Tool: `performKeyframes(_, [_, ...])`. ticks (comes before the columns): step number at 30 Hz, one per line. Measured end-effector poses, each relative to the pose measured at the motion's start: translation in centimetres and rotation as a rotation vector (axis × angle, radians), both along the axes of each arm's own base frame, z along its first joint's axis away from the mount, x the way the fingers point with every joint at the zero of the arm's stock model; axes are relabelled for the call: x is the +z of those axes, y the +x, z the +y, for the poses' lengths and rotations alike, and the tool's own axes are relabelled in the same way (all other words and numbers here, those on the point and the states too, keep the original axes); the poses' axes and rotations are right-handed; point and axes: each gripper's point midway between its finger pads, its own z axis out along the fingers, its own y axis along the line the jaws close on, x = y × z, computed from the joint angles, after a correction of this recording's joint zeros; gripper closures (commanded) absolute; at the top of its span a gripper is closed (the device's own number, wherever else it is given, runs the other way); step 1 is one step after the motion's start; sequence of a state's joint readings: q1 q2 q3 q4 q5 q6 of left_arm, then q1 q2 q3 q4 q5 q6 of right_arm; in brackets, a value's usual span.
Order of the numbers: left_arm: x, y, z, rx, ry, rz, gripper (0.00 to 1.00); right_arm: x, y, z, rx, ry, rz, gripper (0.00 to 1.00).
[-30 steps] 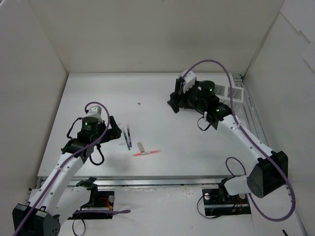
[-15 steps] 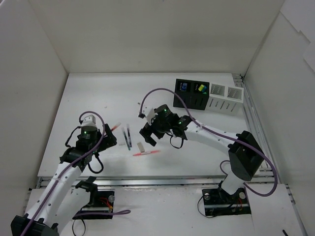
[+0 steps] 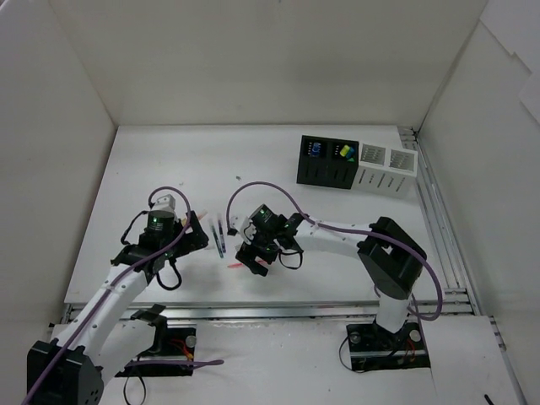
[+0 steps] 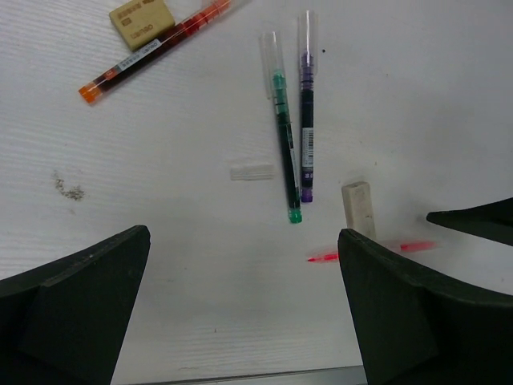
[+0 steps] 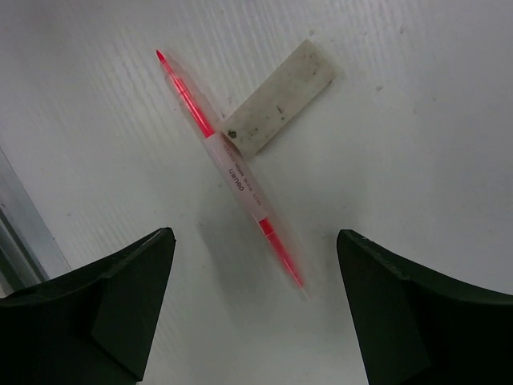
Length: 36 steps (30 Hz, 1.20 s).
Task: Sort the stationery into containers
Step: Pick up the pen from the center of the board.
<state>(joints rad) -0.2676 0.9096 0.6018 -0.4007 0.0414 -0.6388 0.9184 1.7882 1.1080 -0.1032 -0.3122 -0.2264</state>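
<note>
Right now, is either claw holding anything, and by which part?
Nothing is held. The left claw and right claw are both open, the right one over the thin red pen.

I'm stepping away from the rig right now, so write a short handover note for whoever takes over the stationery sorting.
Left gripper: open, empty; green pen and purple pen lie side by side ahead of it.
Right gripper: open, empty, over the red pen, which touches the pale eraser.
Done: black box holds a blue item and a yellow-green item. White boxes: contents hidden.
Left: those four, plus the orange pen and tan eraser, all loose on the table.
</note>
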Motion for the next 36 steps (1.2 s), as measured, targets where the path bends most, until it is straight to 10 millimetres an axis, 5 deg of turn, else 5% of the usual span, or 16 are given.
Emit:
performKeyframes(7, [0.8, 0.5, -1.1, -0.078, -0.029, -0.074, 0.01, -2.1, -1.1, -0.9, 0.023, -0.076, 0.008, 0.32])
performKeyframes(18, [1.2, 1.2, -0.9, -0.112, 0.007, -0.113, 0.01, -2.1, -1.4, 2.0, 0.071, -0.094, -0.138, 0.55])
performKeyframes(26, [3.0, 2.5, -1.2, -0.188, 0.026, -0.197, 0.0, -2.1, -0.8, 3.7, 0.108, -0.062, -0.156, 0.89])
performKeyframes(30, [7.3, 4.4, -1.2, -0.236, 0.061, -0.298, 0.01, -2.1, -0.7, 3.8, 0.116, -0.055, -0.159, 1.0])
performKeyframes(36, [19.7, 7.7, -2.4, -0.356, 0.124, -0.597, 0.01, -1.9, -1.5, 2.4, 0.13, -0.067, -0.162, 1.0])
